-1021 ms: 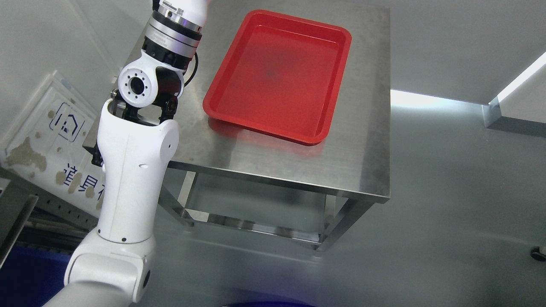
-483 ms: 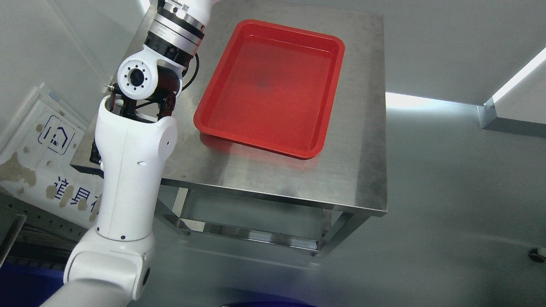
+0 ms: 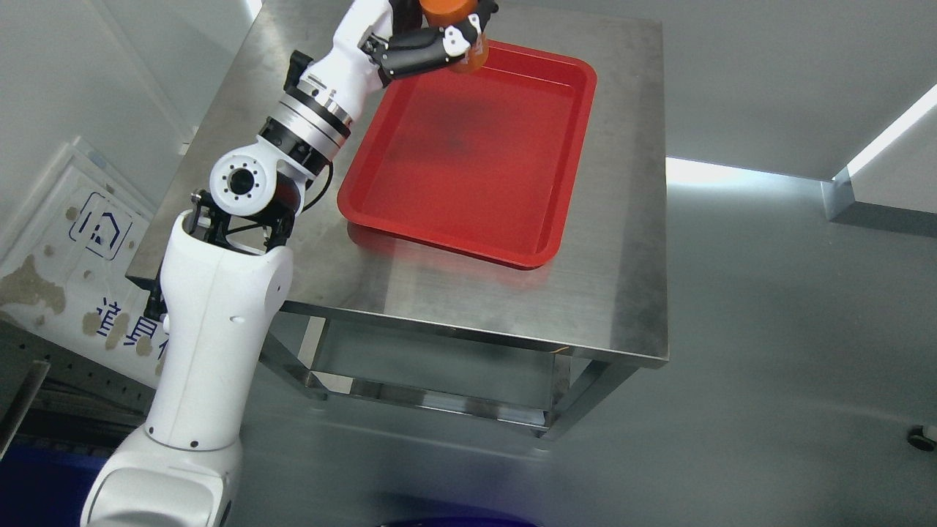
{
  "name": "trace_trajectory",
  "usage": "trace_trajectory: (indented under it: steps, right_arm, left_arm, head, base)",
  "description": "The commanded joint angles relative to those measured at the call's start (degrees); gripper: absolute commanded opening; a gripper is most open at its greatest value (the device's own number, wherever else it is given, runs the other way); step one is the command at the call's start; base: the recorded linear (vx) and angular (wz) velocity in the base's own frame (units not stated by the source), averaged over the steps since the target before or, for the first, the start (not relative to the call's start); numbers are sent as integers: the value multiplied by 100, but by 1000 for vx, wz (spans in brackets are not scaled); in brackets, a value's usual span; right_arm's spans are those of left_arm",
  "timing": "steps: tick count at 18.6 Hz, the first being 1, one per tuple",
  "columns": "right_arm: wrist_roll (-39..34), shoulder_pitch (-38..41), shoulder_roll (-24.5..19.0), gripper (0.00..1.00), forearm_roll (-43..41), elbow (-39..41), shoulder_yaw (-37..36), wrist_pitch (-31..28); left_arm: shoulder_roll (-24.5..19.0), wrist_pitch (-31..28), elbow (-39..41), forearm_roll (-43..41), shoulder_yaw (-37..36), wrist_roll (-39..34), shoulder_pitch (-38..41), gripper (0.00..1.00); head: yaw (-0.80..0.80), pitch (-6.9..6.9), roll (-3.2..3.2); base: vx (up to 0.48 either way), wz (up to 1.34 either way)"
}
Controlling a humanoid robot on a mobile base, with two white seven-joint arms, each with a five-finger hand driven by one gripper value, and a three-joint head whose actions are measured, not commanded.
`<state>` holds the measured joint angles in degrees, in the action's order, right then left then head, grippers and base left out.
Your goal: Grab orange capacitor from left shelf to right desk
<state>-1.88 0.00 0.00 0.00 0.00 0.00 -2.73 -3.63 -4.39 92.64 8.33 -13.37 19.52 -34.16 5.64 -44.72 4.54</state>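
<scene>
My left arm reaches up from the lower left over the steel desk (image 3: 615,293). My left hand (image 3: 439,36) is at the top edge of the view, fingers curled around the orange capacitor (image 3: 457,29). It holds the capacitor above the far left corner of the red tray (image 3: 468,154), which lies on the desk. The top of the capacitor is cut off by the picture's edge. The shelf is out of view.
A white sign board (image 3: 66,249) with blue characters leans at the left below the desk. The desk has a lower crossbar frame (image 3: 432,399). Grey floor lies to the right, and a small dark caster (image 3: 924,437) shows at the right edge.
My left forearm has swung down and to the right, bringing the hand with the orange capacitor into view over the tray's far corner. The camera has shifted slightly.
</scene>
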Motion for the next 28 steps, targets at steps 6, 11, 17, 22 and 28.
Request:
trace_trajectory:
  steps: [6,11,17,22,28]
  right_arm:
    - [4,8,100,100,0,193,-62,27]
    - [4,8,100,100,0,193,-62,27]
    - [4,8,100,100,0,193,-62,27]
    - [4,8,100,100,0,193,-62,18]
    - [4,8,100,100,0,193,-62,18]
  left_arm:
    - [263,474,-1229,-938,-850,-263,393,4]
    - [263,588,-1433,-929,-913,-334,314,10]
    - [263,588,-1372,-921,-632,-387,-20,50]
    - [263,588,-1161,-912,8,-378,-389,75]
    - [263,422,-766,-921,1432,-782,-592,100]
  head:
    - [0,0,0]
    - [0,0,0]
    - [0,-1,0]
    - [0,-1,0]
    - [0,-1,0]
  base:
    - [0,0]
    - [0,0]
    - [0,0]
    - [0,0]
    - [0,0]
